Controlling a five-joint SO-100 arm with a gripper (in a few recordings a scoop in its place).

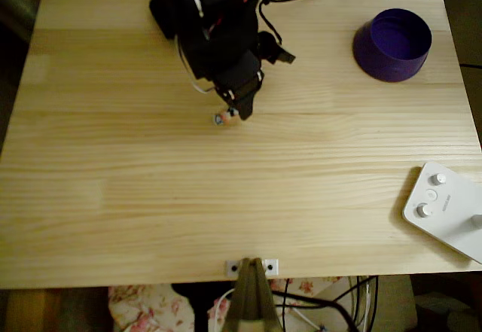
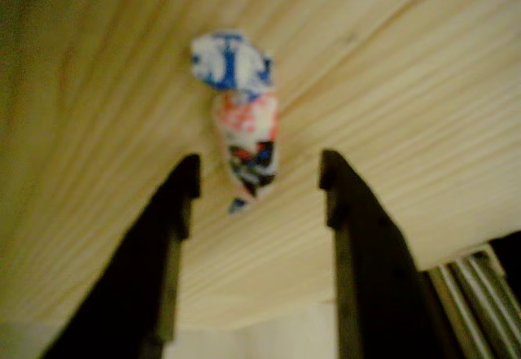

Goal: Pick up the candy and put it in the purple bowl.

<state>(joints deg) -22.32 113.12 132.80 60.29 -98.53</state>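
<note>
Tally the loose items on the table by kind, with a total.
Candy: 1, lying between the open fingers of the gripper
Purple bowl: 1, top right in the overhead view
White button-topped device: 1, at the right edge of the table
Total: 3

The small wrapped candy (image 2: 244,131) is white with pink-orange, dark specks and a blue-printed twisted end. The round plastic bowl (image 1: 392,44) is dark purple. The wooden table (image 1: 151,196) is pale yellow with fine grain lines. The two-finger gripper (image 2: 259,181) is black.
</note>
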